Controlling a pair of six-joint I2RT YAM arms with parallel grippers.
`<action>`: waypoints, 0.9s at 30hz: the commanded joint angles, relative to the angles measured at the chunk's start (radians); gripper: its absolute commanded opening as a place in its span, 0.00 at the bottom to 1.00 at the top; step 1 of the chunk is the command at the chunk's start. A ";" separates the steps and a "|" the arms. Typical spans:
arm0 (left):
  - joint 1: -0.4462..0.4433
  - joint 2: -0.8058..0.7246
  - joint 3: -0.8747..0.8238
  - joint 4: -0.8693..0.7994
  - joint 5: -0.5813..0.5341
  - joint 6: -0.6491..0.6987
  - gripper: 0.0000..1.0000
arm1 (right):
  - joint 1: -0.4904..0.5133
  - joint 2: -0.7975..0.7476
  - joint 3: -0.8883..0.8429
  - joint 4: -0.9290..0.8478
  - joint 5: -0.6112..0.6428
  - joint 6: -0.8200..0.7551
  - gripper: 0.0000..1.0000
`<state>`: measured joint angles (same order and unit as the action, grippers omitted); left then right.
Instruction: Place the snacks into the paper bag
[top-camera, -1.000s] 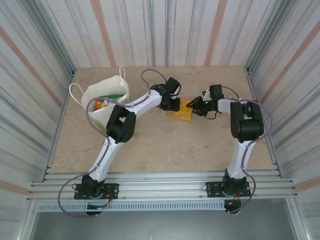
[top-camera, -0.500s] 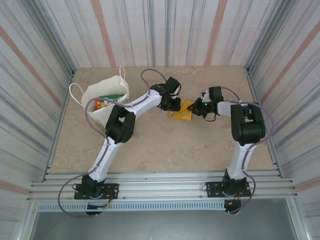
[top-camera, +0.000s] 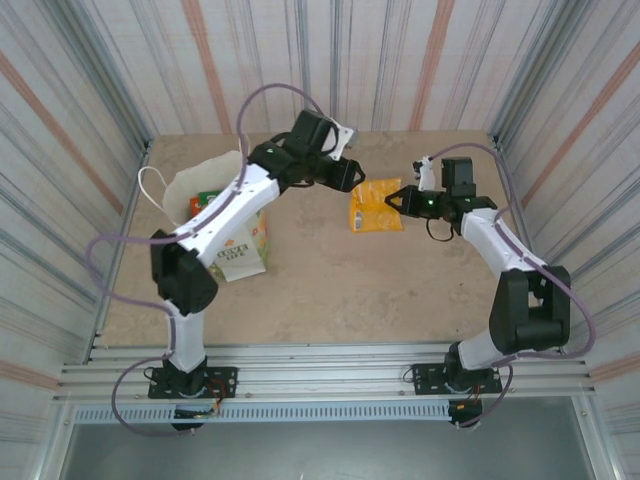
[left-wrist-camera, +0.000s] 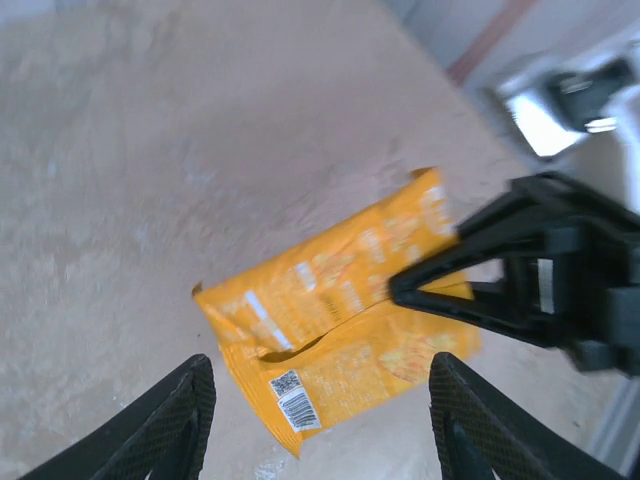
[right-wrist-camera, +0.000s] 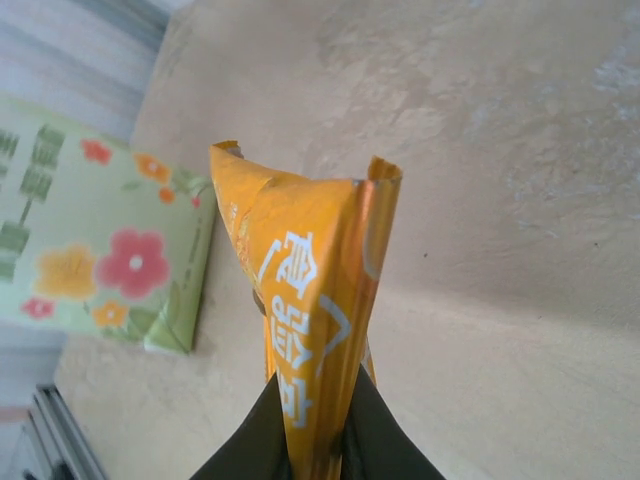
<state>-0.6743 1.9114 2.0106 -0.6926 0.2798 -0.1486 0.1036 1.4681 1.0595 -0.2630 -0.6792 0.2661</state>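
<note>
Now the right tool (top-camera: 393, 197) pinches the orange packet (top-camera: 374, 206); the paper bag (top-camera: 243, 250) lies left, past the open left tool (top-camera: 347, 176).

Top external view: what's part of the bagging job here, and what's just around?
Job:
- orange packet, pinched in the right tool
- paper bag, standing at left
- packets in the bag's mouth
- left tool, open near the orange packet

Just around:
- table
- wall panels
- cables
</note>
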 joint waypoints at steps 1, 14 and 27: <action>0.004 -0.086 -0.046 -0.077 0.133 0.246 0.61 | 0.016 -0.077 0.041 -0.154 -0.076 -0.281 0.11; 0.004 -0.258 -0.245 -0.158 0.288 0.646 0.58 | 0.139 -0.304 -0.006 -0.124 -0.278 -0.689 0.08; -0.002 -0.323 -0.298 -0.165 0.368 0.678 0.12 | 0.172 -0.318 -0.001 -0.111 -0.239 -0.670 0.12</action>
<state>-0.6743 1.6520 1.7226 -0.8429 0.6022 0.5072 0.2649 1.1698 1.0691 -0.3813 -0.9360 -0.3981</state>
